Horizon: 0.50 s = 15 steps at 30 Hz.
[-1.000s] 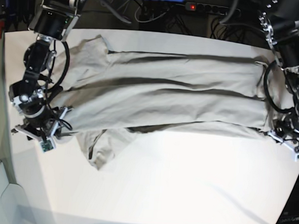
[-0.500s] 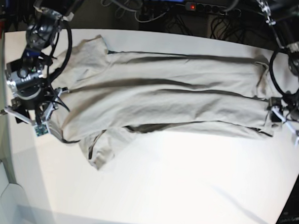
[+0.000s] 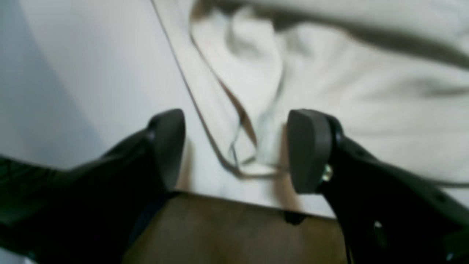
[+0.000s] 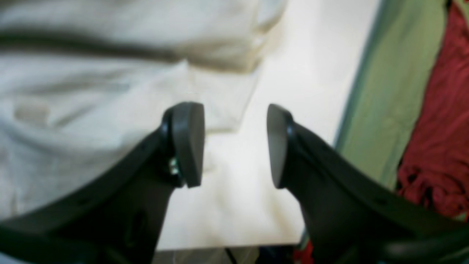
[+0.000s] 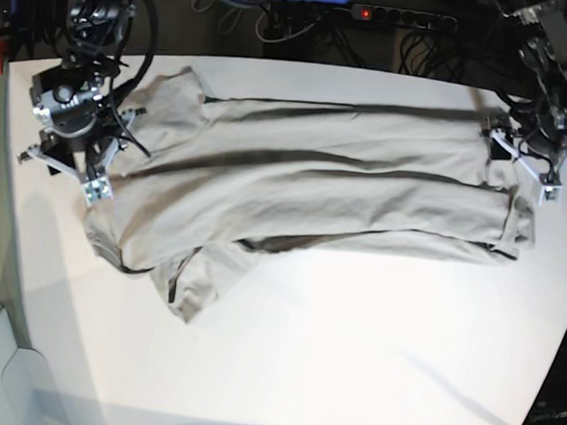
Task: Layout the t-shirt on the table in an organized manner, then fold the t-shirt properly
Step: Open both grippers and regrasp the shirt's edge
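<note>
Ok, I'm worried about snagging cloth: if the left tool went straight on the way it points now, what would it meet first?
Probably the t-shirt: its hemmed edge lies between the open left tool fingers, on the table. Depth is unclear.

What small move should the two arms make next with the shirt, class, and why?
Probably lower both open grippers to the far long edge of the t-shirt and pinch its two ends. The left gripper and right gripper hold nothing, and the shirt lies stretched across the table with one fold already laid; a sleeve still sticks out near the front.
</note>
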Available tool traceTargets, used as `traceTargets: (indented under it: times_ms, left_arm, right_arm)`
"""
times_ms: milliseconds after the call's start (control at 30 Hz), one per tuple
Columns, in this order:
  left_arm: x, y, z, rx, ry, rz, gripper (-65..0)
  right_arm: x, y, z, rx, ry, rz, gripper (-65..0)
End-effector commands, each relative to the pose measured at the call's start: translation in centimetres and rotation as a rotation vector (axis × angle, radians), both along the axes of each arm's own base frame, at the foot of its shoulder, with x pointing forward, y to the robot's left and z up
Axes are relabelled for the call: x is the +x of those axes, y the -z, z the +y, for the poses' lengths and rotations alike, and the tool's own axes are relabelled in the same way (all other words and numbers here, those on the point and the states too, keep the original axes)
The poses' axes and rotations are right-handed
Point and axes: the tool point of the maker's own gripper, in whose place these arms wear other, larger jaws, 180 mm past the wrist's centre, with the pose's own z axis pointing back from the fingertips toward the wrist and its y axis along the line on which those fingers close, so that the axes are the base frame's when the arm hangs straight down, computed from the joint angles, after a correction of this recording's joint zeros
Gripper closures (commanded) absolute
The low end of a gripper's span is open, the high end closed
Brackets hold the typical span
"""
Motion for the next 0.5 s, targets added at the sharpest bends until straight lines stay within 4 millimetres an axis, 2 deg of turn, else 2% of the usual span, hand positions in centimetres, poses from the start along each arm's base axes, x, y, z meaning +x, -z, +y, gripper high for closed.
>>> traceTargets:
  times_ms: [0,200,300,467]
  left_arm:
    - [0.9,-0.8,0.2,0.007,0.004,-0.044,-42.5]
    - [0.8,-0.1,-1.0,-0.012,0.021,-0.029,-42.5]
    - [0.7,0.1,-1.5,-0.018,0.027,-0.022,-42.5]
    - [-0.7,0.8,-1.4,-0.017,0.024,0.013,-42.5]
  right_arm:
    - [0.8,-1.2,-0.1,-0.009,-0.011,-0.045,-28.8]
    - [0.7,-1.0,-0.3,-0.013,-0.010,-0.035,-28.8]
    - [-0.1,-0.3,-0.1,-0.011,-0.014,-0.012,-28.8]
    - [-0.7,0.3,0.1,-0.006,-0.020,0.009,-28.8]
